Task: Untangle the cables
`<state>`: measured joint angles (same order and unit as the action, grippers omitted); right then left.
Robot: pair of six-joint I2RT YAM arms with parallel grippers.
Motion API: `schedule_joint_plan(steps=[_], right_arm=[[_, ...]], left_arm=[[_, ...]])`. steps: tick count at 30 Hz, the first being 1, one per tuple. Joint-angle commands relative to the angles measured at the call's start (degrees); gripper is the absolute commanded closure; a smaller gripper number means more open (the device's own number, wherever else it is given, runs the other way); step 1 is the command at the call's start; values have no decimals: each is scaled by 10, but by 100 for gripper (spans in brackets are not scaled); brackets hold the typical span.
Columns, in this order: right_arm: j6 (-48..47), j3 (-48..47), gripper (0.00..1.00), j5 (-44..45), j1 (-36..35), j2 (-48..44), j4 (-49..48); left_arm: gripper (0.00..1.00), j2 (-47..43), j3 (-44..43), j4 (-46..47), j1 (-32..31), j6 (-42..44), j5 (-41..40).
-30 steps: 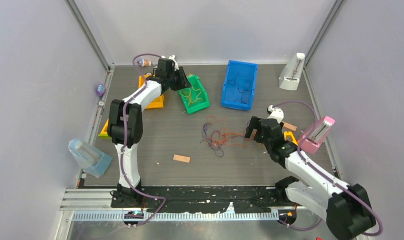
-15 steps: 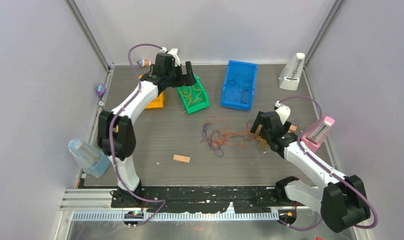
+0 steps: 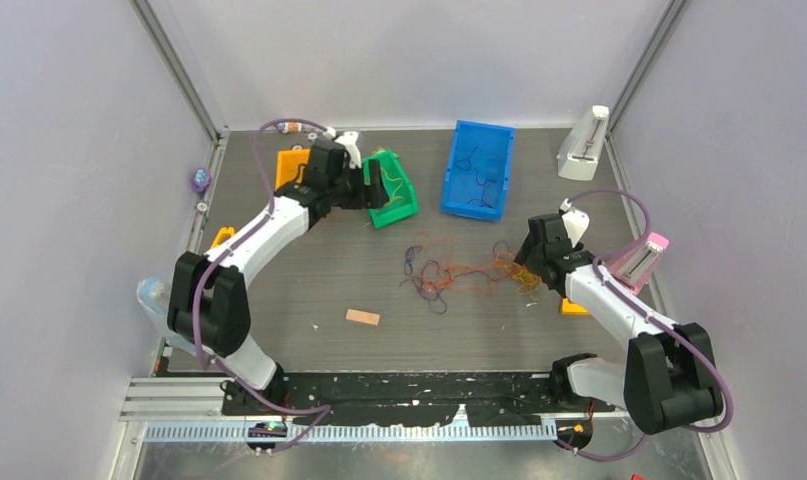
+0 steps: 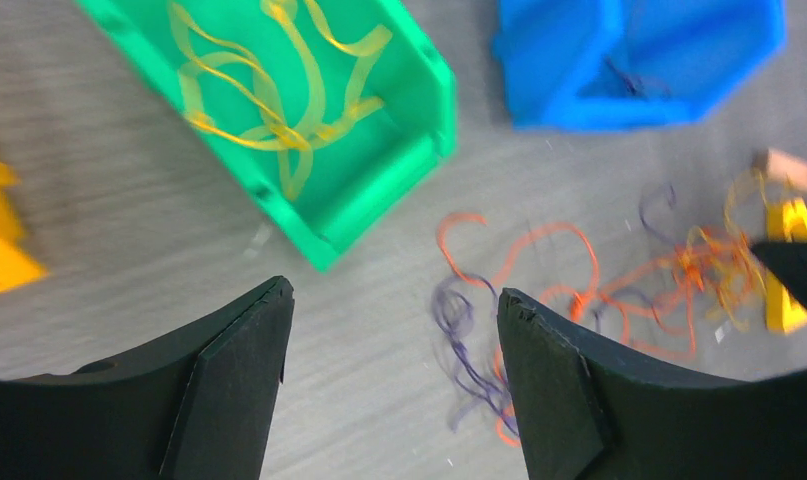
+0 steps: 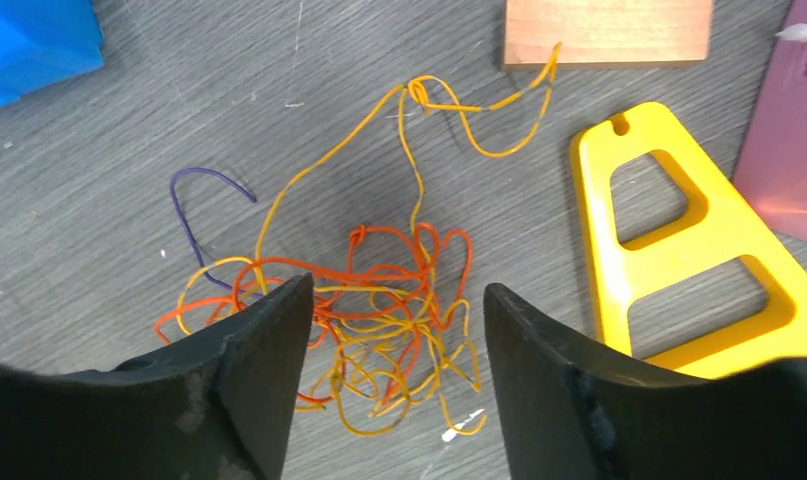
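Shifted nearer, left end effector [image 4: 394, 300] open; right end effector [image 5: 397, 290] open over wrist-revealed cables [image 5: 374, 270].

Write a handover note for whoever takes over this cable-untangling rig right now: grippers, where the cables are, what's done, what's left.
Left gripper: open, empty, near the green bin.
Right gripper: open, empty, poised over the tangle.
Cables: yellow strands lie in the green bin, dark strands in the blue bin. The orange, yellow and purple tangle sits mid-table.
Done: some strands sorted into the bins.
Left: pull apart the remaining tangle.
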<state>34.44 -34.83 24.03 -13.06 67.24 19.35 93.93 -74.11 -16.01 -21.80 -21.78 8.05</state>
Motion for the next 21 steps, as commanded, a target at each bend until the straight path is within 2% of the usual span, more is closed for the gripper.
schedule_joint_plan(steps=[1,3,4,6,8,10,13,14,16,17,18,19,21], right_arm=[[17,-34,45,-26,6,29,-5],[16,-34,62,-55,6,39,-12],[12,-30,75,-89,6,42,-17],[8,-18,88,-149,6,40,-35],[3,-9,94,-206,6,31,-48],[-1,1,95,-253,5,15,-58],[-9,2,94,-252,5,-16,-36],[-15,0,91,-225,5,-32,-27],[-25,-2,76,-195,6,-53,-12],[-33,-2,54,-189,6,-63,-8],[-38,-3,39,-181,6,-67,-7],[-47,-4,17,-181,6,-72,-4],[-59,-6,7,-182,5,-76,-3]], left_arm=[[23,-59,40,72,-68,30,57],[22,-64,52,80,-98,53,77],[21,-65,57,82,-112,65,85],[18,-61,62,79,-134,82,101],[15,-52,62,67,-149,95,109],[14,-41,58,51,-161,109,114],[15,-19,44,24,-176,120,105],[16,-7,34,12,-179,118,99],[20,26,8,-9,-182,109,98],[23,42,-4,-15,-182,102,102],[25,56,-17,-20,-182,95,105],[26,71,-30,-24,-183,86,107],[28,98,-51,-25,-184,73,115]])
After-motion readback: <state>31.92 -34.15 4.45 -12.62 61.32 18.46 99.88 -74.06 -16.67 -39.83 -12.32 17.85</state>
